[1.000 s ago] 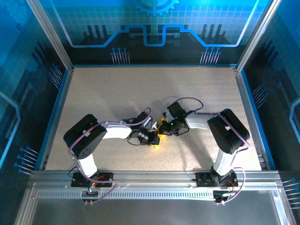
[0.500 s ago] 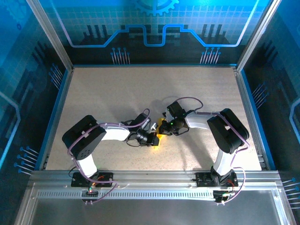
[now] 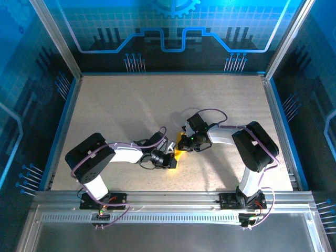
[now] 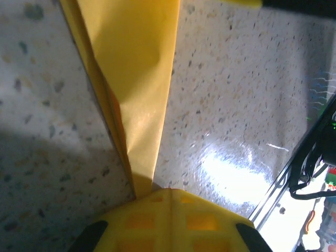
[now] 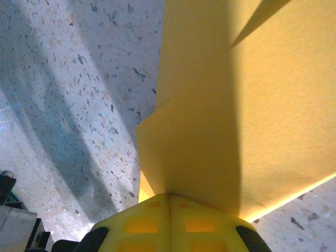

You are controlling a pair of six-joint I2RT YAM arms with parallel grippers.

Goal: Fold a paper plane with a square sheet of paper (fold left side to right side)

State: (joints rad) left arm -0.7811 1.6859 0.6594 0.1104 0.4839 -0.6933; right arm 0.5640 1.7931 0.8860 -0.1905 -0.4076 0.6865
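Note:
The yellow-orange paper lies folded near the table's middle, between the two wrists. In the left wrist view the paper is a narrow creased wedge with one raised flap, and its narrow end runs in under my left gripper. That gripper is shut, its yellow tips pressed on the paper's end. In the right wrist view the paper is a broad layered sheet spreading away from my right gripper, which is shut and rests on its near edge. From above, the left gripper sits at the paper's near end and the right gripper at its far end.
The speckled tabletop spreads around the paper. An aluminium rail runs along the near edge, and it shows as a bright strip in the left wrist view. Blue walls and metal posts fence the table.
My left gripper has slid toward the near edge along the paper, and its arm has swung lower and to the left. The right arm has stayed where it was.

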